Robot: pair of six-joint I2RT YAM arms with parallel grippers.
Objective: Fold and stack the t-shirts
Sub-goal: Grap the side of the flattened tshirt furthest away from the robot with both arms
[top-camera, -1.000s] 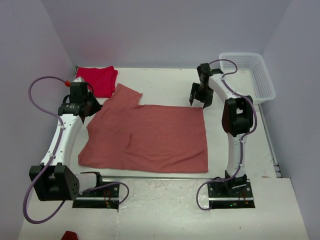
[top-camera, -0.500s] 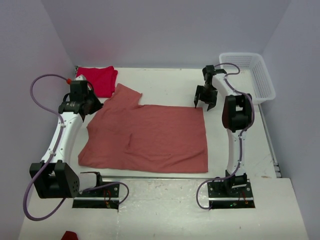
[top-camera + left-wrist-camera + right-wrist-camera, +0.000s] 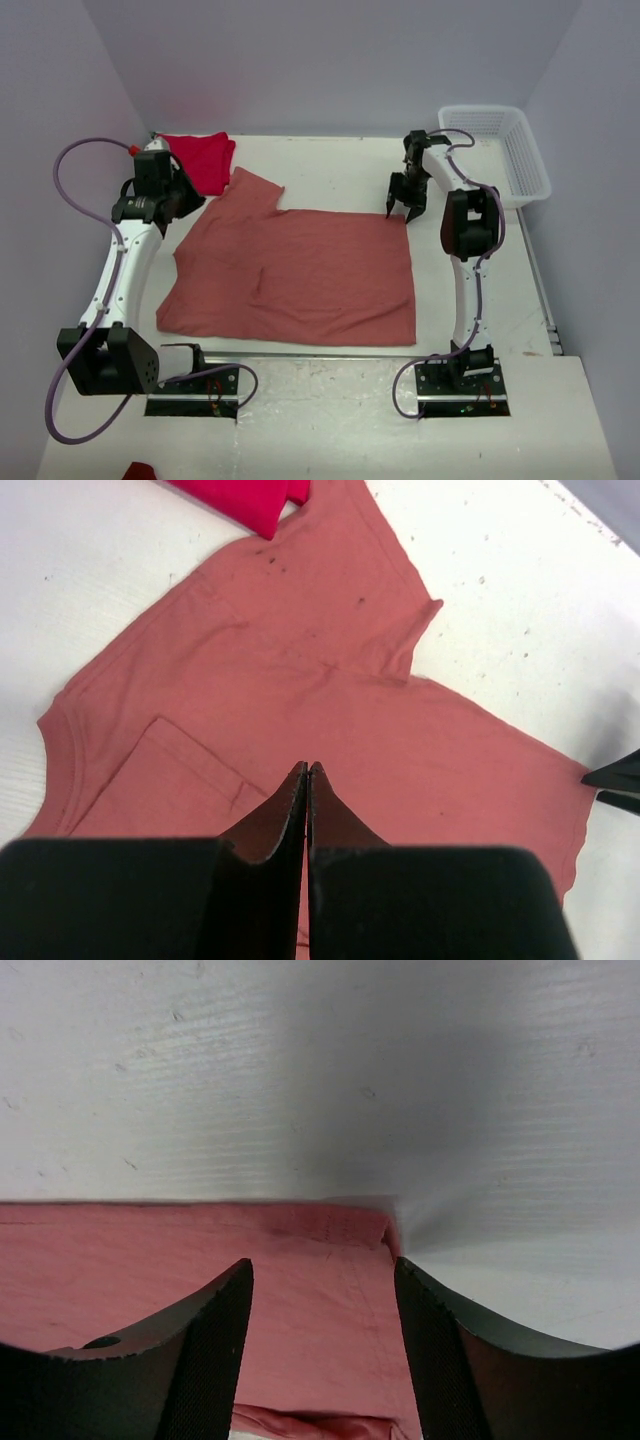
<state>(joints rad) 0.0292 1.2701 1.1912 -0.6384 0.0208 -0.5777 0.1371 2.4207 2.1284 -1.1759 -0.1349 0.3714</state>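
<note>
The salmon-pink t-shirt (image 3: 300,270) lies spread on the table, one sleeve pointing to the back left; it also fills the left wrist view (image 3: 330,710). The bright red t-shirt (image 3: 198,158) lies folded at the back left, its corner showing in the left wrist view (image 3: 245,495). My left gripper (image 3: 182,200) is shut and empty, hovering above the pink shirt's left sleeve area (image 3: 308,772). My right gripper (image 3: 402,208) is open, low over the pink shirt's back right corner (image 3: 340,1240), one finger on each side of it.
A white mesh basket (image 3: 500,150) stands at the back right. A small red scrap (image 3: 138,470) lies at the near left edge. Walls close in at the left, back and right.
My right gripper has swung toward the pink shirt's back right corner and come down over it. My left gripper has shifted slightly back. The shirts have not moved.
</note>
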